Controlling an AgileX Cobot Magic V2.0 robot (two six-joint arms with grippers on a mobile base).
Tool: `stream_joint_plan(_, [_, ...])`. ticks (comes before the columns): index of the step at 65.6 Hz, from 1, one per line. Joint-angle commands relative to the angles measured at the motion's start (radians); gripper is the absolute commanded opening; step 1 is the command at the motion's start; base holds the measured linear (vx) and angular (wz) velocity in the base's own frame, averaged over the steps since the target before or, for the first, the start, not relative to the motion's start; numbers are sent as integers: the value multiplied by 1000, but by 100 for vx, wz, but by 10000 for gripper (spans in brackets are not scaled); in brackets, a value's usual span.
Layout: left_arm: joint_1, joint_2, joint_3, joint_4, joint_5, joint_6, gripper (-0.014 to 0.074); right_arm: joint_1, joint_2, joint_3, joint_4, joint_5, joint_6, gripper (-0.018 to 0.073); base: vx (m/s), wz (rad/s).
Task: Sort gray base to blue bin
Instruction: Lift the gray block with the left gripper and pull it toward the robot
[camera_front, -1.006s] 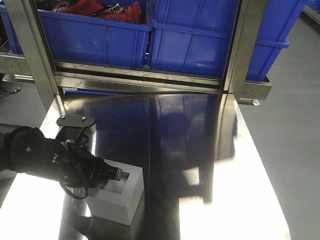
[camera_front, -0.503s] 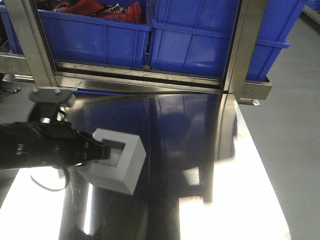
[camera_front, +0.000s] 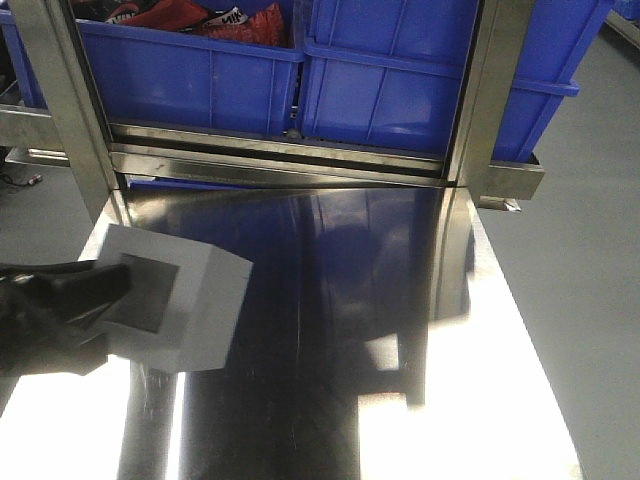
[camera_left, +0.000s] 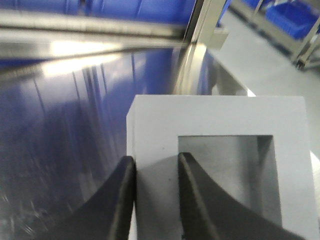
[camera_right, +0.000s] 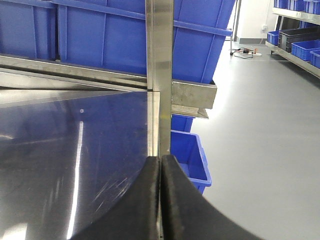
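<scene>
The gray base (camera_front: 195, 300) hangs above the steel table (camera_front: 330, 330) at the left, its square recess tipped sideways toward the left gripper. My left gripper (camera_front: 112, 296) is shut on one wall of it. In the left wrist view one finger lies outside the gray base (camera_left: 220, 115) and the other inside the recess, with the left gripper (camera_left: 156, 162) pinching the wall between them. Blue bins stand side by side on the rack at the back: one blue bin (camera_front: 190, 75) holds red and black items, another (camera_front: 400, 80) is to its right. My right gripper (camera_right: 161, 159) is shut on nothing at the table's right edge.
Steel rack posts (camera_front: 485, 90) and a rail (camera_front: 280, 165) run across the back of the table. A smaller blue bin (camera_right: 189, 152) sits on the grey floor (camera_right: 260, 150) beyond the right edge. More blue bins fill shelves at the far right (camera_right: 300, 47).
The left gripper has raised the gray base off the table and carried it up and to the left, closer to the camera. The right side is unchanged.
</scene>
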Motion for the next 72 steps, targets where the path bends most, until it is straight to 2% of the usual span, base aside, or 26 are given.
stream_joint_plan(1, [-7,-102,13,-14,-139,15,-6,-5,-12,14,-6,-75,-5,-9,0,0])
stream_joint_plan(15, [-7,-294,127,-8,-192,17,-6,-5,-12,14,-6,-75,-5,-9,0,0])
stream_joint_plan(27, [-7,-378,209,-7,-241,41,-6,-5,-12,14,-6,-75,-5,-9,0,0])
stream_joint_plan(72, [-7,-401,236,-8,-251,41,-6,-5,-12,14,-6,-75,-5,-9,0,0])
